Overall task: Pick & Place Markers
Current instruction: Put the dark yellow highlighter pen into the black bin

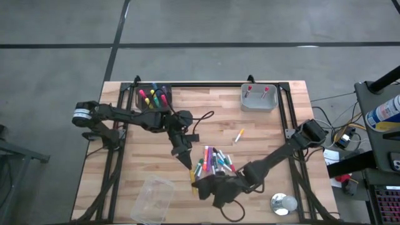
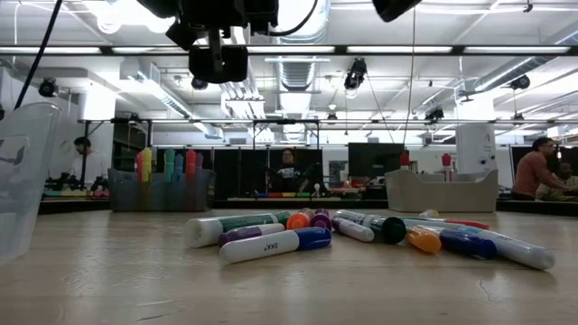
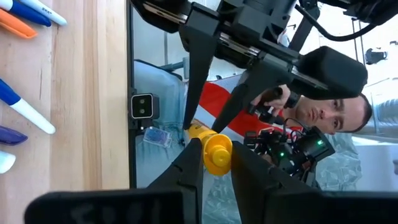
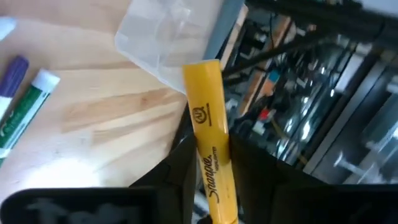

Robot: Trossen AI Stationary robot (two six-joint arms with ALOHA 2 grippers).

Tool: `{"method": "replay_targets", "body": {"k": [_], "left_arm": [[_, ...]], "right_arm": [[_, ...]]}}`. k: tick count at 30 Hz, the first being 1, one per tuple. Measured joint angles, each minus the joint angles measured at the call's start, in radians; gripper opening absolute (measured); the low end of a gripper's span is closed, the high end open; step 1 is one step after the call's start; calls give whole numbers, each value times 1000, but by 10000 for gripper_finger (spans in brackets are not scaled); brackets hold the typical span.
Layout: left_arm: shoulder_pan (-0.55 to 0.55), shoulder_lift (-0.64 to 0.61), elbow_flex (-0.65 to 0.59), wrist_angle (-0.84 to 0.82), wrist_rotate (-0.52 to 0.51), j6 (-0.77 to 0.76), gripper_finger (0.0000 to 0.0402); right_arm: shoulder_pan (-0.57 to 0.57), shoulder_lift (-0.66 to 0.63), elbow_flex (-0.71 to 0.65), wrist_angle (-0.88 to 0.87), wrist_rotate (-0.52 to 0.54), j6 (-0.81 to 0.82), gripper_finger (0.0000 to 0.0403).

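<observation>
High view: the left gripper (image 1: 187,164) and the right gripper (image 1: 199,184) meet above the middle of the desk (image 1: 206,119), near the edge where the low camera sits. A yellow marker (image 1: 192,175) spans the gap between them. Just beside them lies the pile of markers (image 1: 214,161). One lone marker (image 1: 239,135) lies apart, toward the far edge. A dark bin (image 1: 153,97) with markers upright in it stands at the far left corner. A grey tray (image 1: 259,98) stands on the far edge toward the right. A clear box (image 1: 152,199) lies at the near edge, left of the grippers.

Low view: the pile of markers (image 2: 271,244) lies flat on the wood, with the clear box (image 2: 23,171) at the left. The dark bin (image 2: 158,190) and grey tray (image 2: 441,191) stand behind, and people are in the room beyond.

Left wrist view: the left gripper (image 3: 216,171) is narrow, pinching the capped end of the yellow marker (image 3: 214,152). The right gripper (image 3: 200,127) is at the marker's other end. A person is behind.

Right wrist view: the right gripper (image 4: 208,155) is narrow, its fingers against both sides of the yellow marker (image 4: 208,118) barrel. The clear box (image 4: 168,37) lies past it.
</observation>
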Motion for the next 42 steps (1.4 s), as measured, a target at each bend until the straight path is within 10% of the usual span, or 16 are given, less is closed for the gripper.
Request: {"method": "replay_targets", "body": {"k": [26, 42], "left_arm": [[123, -39, 0, -3, 152, 4, 55], [324, -189, 0, -53, -128, 194, 55]], "right_arm": [[27, -5, -1, -144, 794, 677, 145], [10, -92, -8, -687, 684, 1815, 96]]}}
